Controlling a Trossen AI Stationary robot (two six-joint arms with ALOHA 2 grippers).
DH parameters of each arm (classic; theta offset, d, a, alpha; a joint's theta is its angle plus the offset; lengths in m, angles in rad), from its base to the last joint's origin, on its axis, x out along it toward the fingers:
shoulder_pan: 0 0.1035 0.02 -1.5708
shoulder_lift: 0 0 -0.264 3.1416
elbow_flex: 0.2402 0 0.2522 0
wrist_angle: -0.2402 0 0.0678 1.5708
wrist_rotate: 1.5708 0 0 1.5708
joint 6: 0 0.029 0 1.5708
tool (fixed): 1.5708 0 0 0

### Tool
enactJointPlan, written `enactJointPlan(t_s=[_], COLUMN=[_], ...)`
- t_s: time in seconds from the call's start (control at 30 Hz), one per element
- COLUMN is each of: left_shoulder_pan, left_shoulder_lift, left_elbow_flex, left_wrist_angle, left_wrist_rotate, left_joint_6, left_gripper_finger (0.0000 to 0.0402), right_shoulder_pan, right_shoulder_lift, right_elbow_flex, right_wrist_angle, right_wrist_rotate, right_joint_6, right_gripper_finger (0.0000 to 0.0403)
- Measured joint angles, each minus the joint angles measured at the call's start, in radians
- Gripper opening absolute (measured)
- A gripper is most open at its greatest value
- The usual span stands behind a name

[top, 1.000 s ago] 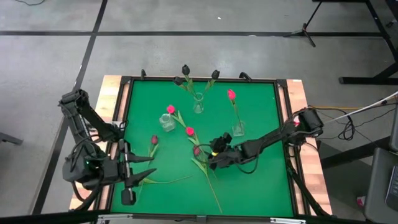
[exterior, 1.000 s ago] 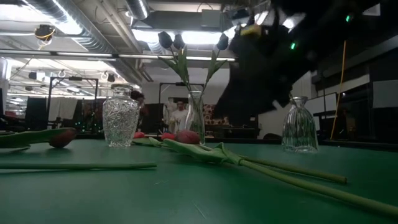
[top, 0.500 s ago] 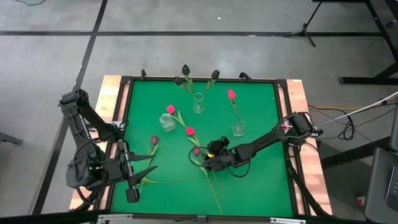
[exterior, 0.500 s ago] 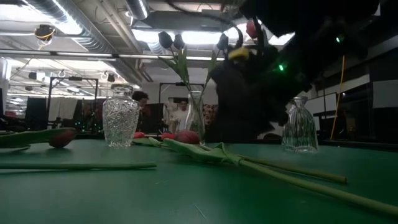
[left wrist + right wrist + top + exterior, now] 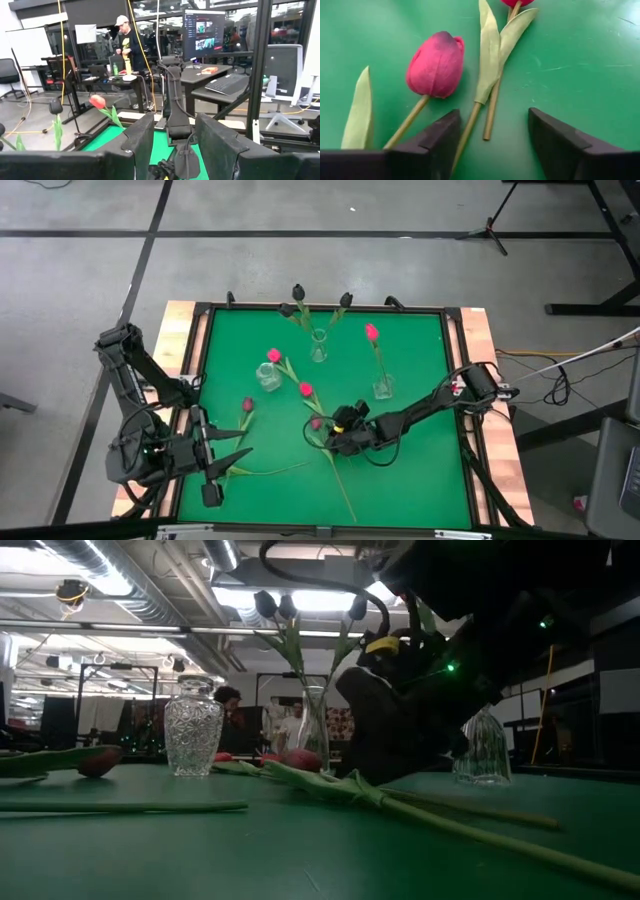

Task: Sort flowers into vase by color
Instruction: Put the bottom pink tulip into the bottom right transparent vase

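Observation:
My right gripper (image 5: 330, 440) is low over the green table's middle and open. Its fingers (image 5: 436, 142) stand either side of a loose tulip's cut stem end (image 5: 489, 125) and a leaf stalk, touching neither as far as shows. A dull magenta tulip head (image 5: 436, 64) lies just beyond the fingers. Two bright pink tulips (image 5: 274, 356) (image 5: 305, 391) and another magenta one (image 5: 247, 406) lie flat on the table. Dark tulips (image 5: 298, 292) stand in the far vase (image 5: 319, 348), and a pink one (image 5: 372, 332) stands in the right vase (image 5: 383, 388). My left gripper (image 5: 222, 465) waits open at the near left.
An empty faceted glass vase (image 5: 268, 377) stands left of the middle. A long bare stem (image 5: 270, 471) lies in front of the left gripper. Black rails and wooden strips (image 5: 478, 380) border the table. A person (image 5: 127, 42) stands in the room beyond.
My right gripper has come down and a little toward the near left, onto the loose tulips at the table's middle. The flowers and vases have not moved.

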Motion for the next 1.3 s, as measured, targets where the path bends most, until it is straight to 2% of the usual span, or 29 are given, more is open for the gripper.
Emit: enactJointPlan(t_s=[0.2, 0.37, 0.43, 0.63, 0.83, 1.1, 1.3], left_shoulder_pan=[0.000, 0.000, 0.000, 0.021, 0.058, 0.135, 0.198], left_shoulder_lift=[0.000, 0.000, 0.000, 0.000, 0.000, 0.000, 0.000], left_elbow_flex=[0.000, 0.000, 0.000, 0.000, 0.000, 0.000, 0.000], left_wrist_angle=[0.000, 0.000, 0.000, -0.047, -0.181, -0.248, -0.428], left_wrist_rotate=[0.002, 0.002, 0.002, 0.002, 0.002, 0.002, 0.038], left_joint_6=[0.000, 0.000, 0.003, 0.007, -0.054, -0.207, -0.428], left_gripper_finger=[0.0143, 0.0143, 0.0143, 0.0143, 0.0144, 0.0144, 0.0144], right_shoulder_pan=[0.000, -0.001, -0.001, 0.000, 0.000, 0.000, 0.000], right_shoulder_lift=[-0.005, -0.029, -0.050, -0.130, -0.232, -0.373, -0.470], right_elbow_flex=[0.000, -0.004, -0.006, -0.005, -0.004, -0.004, -0.004], right_wrist_angle=[-0.051, -0.061, -0.065, -0.059, -0.056, -0.054, -0.043], right_wrist_rotate=[0.012, 0.010, -0.004, 0.032, 0.088, 0.188, 0.260], right_joint_6=[0.065, 0.059, 0.033, 0.016, -0.028, -0.094, -0.199], right_gripper_finger=[0.0118, 0.0028, 0.0010, 0.0027, 0.0006, 0.0013, 0.0004])
